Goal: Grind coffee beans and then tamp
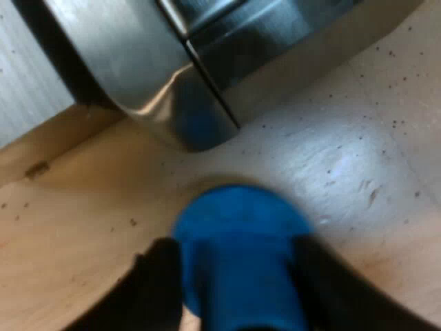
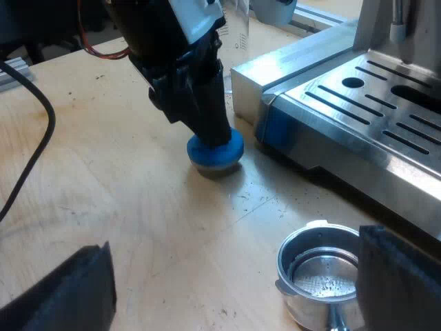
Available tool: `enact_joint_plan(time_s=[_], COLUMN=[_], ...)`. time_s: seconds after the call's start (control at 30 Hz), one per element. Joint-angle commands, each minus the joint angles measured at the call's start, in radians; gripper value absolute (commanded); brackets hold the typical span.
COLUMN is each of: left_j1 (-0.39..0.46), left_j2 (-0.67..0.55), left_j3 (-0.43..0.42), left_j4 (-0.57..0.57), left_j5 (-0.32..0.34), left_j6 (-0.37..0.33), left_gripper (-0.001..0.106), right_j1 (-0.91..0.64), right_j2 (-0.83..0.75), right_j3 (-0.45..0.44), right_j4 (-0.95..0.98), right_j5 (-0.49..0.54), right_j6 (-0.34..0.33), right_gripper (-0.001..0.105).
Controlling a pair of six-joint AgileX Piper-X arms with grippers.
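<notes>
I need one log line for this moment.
left hand: shut on blue tamper, on table by espresso machine | right hand: open over metal holder

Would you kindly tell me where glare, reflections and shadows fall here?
Left wrist view: a pale glare patch on the table beside the blue tamper, whose blue mirrors in the espresso machine's steel corner. Right wrist view: a blue reflection on the machine's corner; a dark shadow under the tamper.

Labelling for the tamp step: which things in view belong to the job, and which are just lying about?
Job:
tamper, held in left hand
holder, loose on the table
machine

Lying about:
measuring glass, beyond the left arm
coffee specks
</notes>
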Motion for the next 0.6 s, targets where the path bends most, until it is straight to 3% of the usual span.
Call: enact_joint_plan(time_s=[0.03, 0.13, 0.4, 0.6], left_j1=[0.0, 0.0, 0.0, 0.0], left_j2=[-0.001, -0.001, -0.005, -0.11], left_j3=[0.0, 0.0, -0.005, -0.008], left_j4=[0.005, 0.011, 0.07, 0.126], left_j5=[0.007, 0.007, 0.007, 0.007], left_j6=[-0.009, -0.009, -0.009, -0.009], left_gripper=[0.058, 0.063, 0.063, 0.063], right_j1=[-0.001, -0.001, -0.001, -0.001], right_j2=[-0.001, -0.001, -0.001, -0.001], right_j3=[-0.006, -0.006, -0.006, -0.006], right_j4=[-0.014, -0.014, -0.014, -0.014], right_j5=[-0.011, -0.011, -0.011, -0.011], right_j6=[0.005, 0.005, 0.022, 0.026], right_gripper=[0.072, 0.072, 0.072, 0.072])
